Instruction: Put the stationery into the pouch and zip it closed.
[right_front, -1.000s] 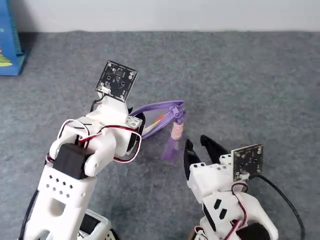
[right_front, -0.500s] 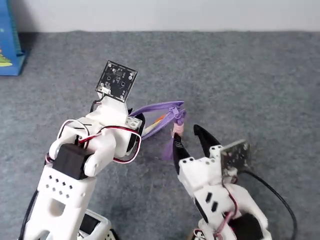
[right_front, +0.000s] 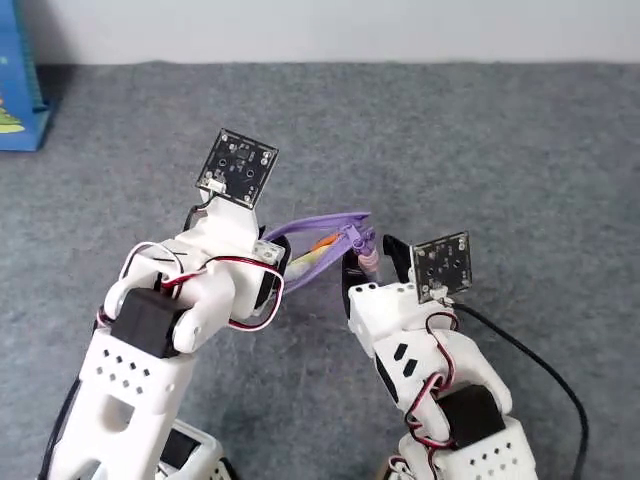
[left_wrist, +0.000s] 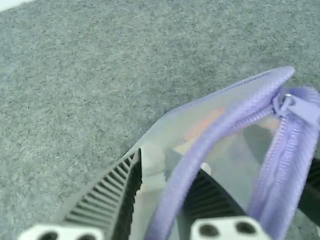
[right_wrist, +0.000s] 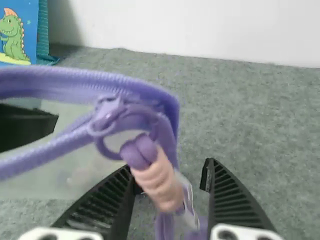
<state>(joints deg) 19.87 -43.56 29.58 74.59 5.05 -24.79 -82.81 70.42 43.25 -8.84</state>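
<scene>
Firmly, the left gripper (left_wrist: 167, 165) clamps the pouch (left_wrist: 200, 125) (purple-zipped), right gripper (right_wrist: 169, 167) spread around its pull (right_wrist: 157, 186).

Grey carpet (right_front: 500, 150) underfoot; blue dinosaur-print box (right_front: 18, 100) against white wall (right_front: 300, 30).

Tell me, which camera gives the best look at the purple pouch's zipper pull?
The right wrist view: the zipper pull sits close up, its pink tassel hanging between the right gripper's open fingers. The high view shows it small at the pouch's end; the left wrist view shows it farther off, at the zip's end.
</scene>
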